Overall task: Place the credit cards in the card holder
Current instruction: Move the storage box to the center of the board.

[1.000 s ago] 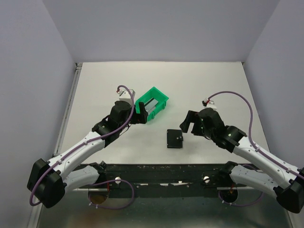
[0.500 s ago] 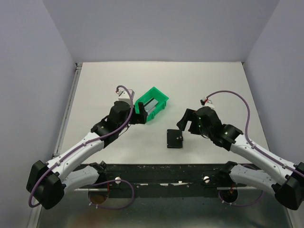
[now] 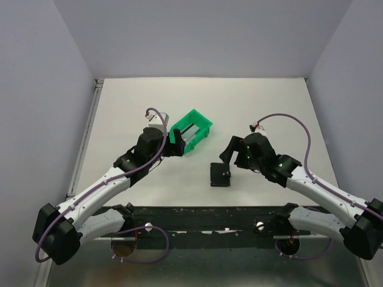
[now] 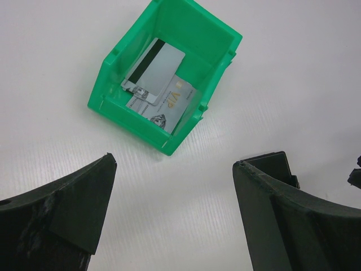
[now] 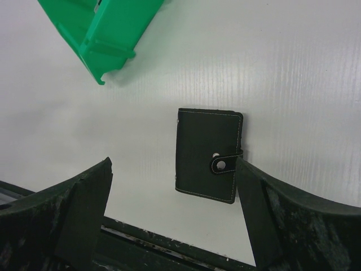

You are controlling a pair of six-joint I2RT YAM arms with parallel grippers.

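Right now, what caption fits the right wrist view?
Open right tool hovers over the closed black card holder, with the green bin beyond.

You are working in a robotics lab test cell. The white tabletop (image 3: 239, 101) is boxed in at the back and both sides by plain pale grey panels (image 3: 203, 36), like a purpose-built enclosure. The left arm (image 3: 102, 188) and right arm (image 3: 320, 188) are bolted to a black rail (image 3: 203, 214) at the near edge. Purple cables (image 3: 276, 115) loop loosely off their wrists, and bare brushed metal sheet (image 3: 209, 263) lies below the rail. On the table sit a green plastic bin (image 3: 202, 119) and a black card holder (image 3: 219, 174).
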